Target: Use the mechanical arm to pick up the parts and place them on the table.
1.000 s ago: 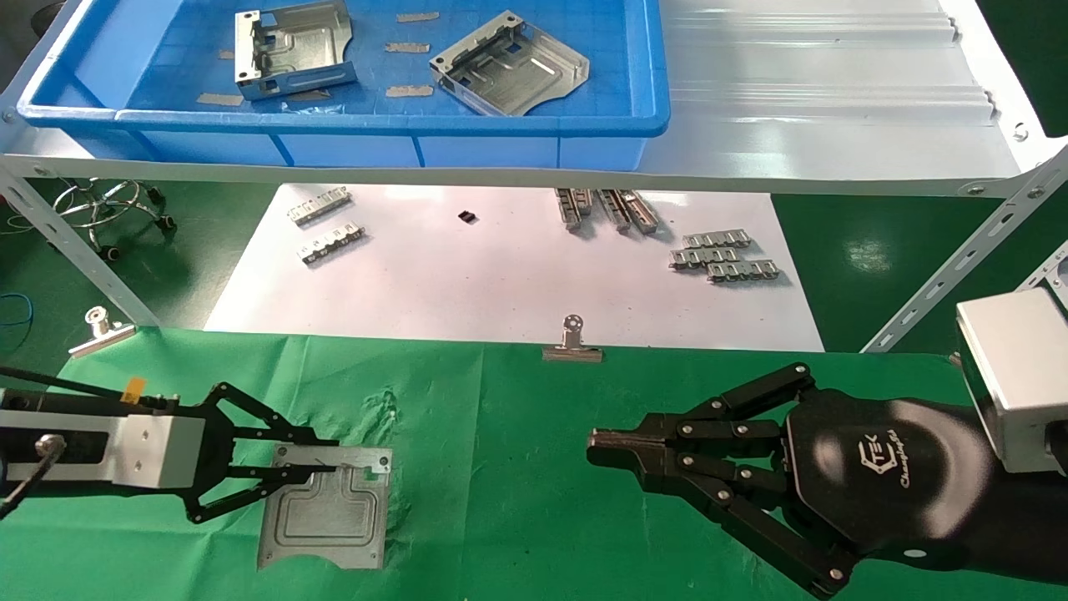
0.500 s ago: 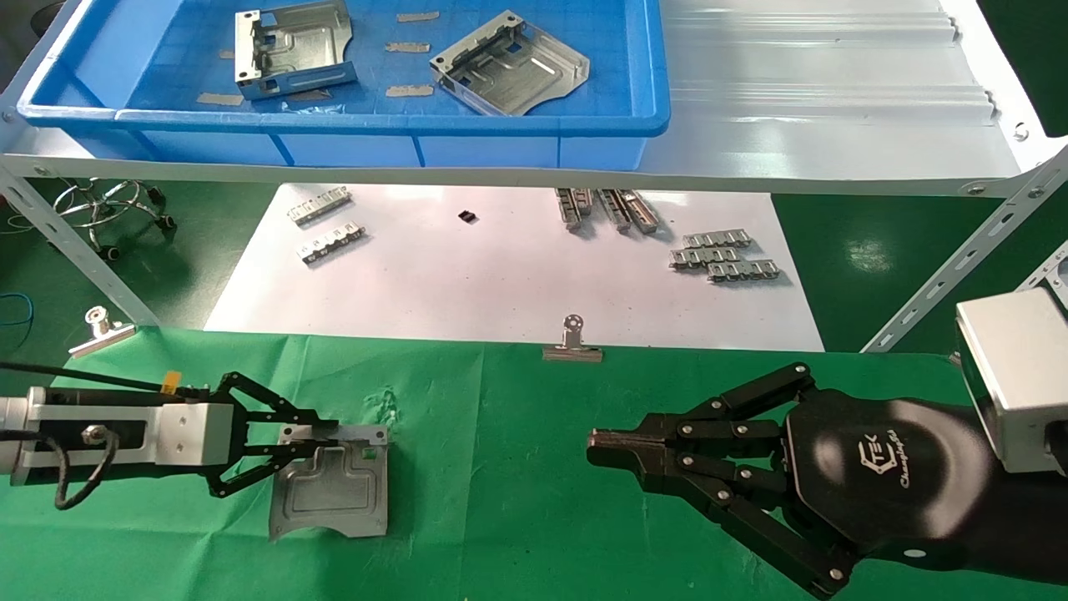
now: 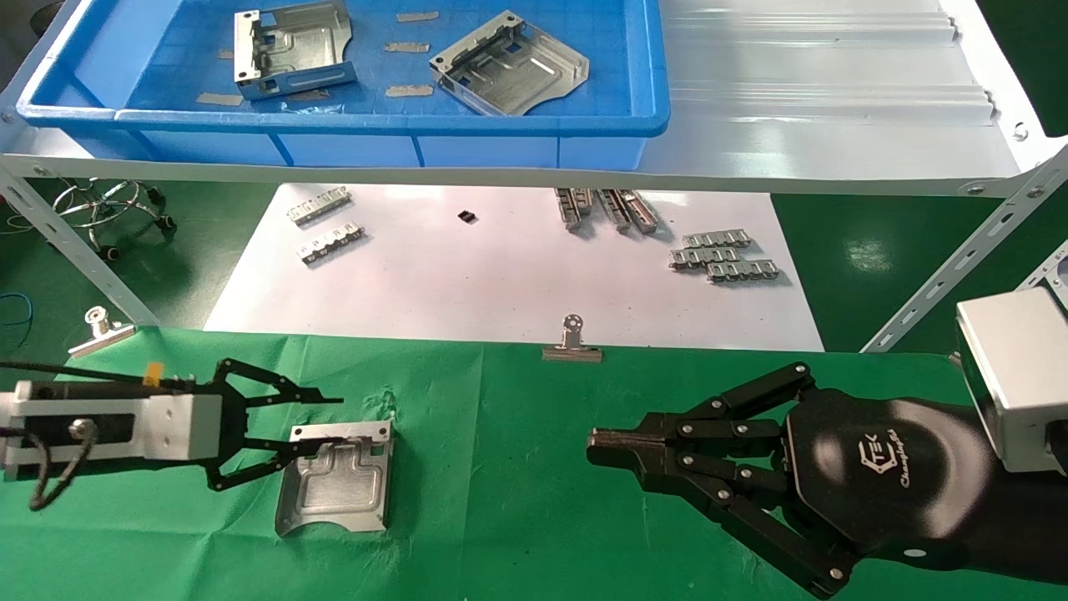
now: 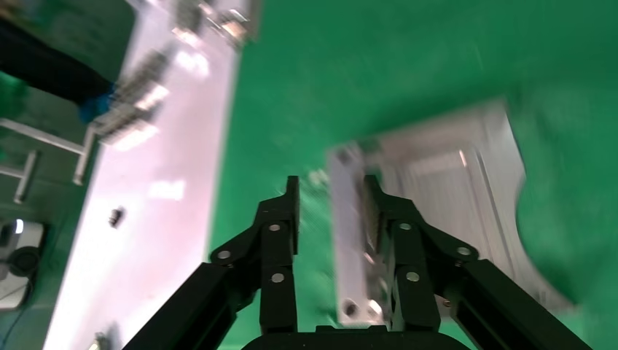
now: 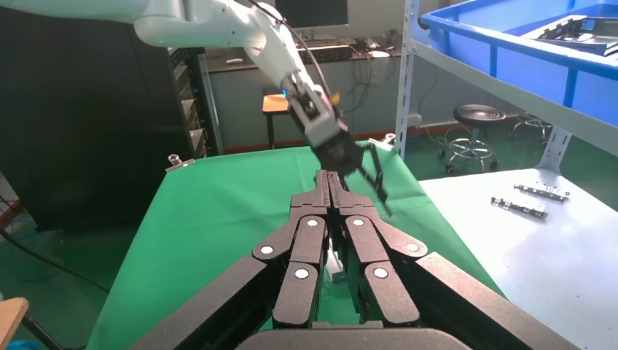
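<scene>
One silver part (image 3: pixel 338 488) lies on the green cloth table (image 3: pixel 517 517) at the left, its folded rim toward the shelf. My left gripper (image 3: pixel 334 421) is open. Its fingers straddle that rim, and the lower finger rests over the plate. In the left wrist view the rim (image 4: pixel 351 219) stands between the jaws (image 4: pixel 331 186), close against one finger with a gap to the other. My right gripper (image 3: pixel 596 441) is shut and empty, parked high over the cloth at the right (image 5: pixel 329 175). Two more parts (image 3: pixel 292 46) (image 3: pixel 509 63) lie in the blue bin (image 3: pixel 334 121).
The bin stands on a white ribbed shelf (image 3: pixel 834 100) at the back. Below it, a white paper sheet (image 3: pixel 501 284) carries small toothed strips (image 3: pixel 724 257). Binder clips (image 3: pixel 572 342) (image 3: pixel 100 330) pin the cloth's far edge. Angled shelf legs stand at both sides.
My left gripper was shut on the part's rim and has opened. The part moved slightly right and toward the shelf, and now lies on the cloth. The right arm has not moved.
</scene>
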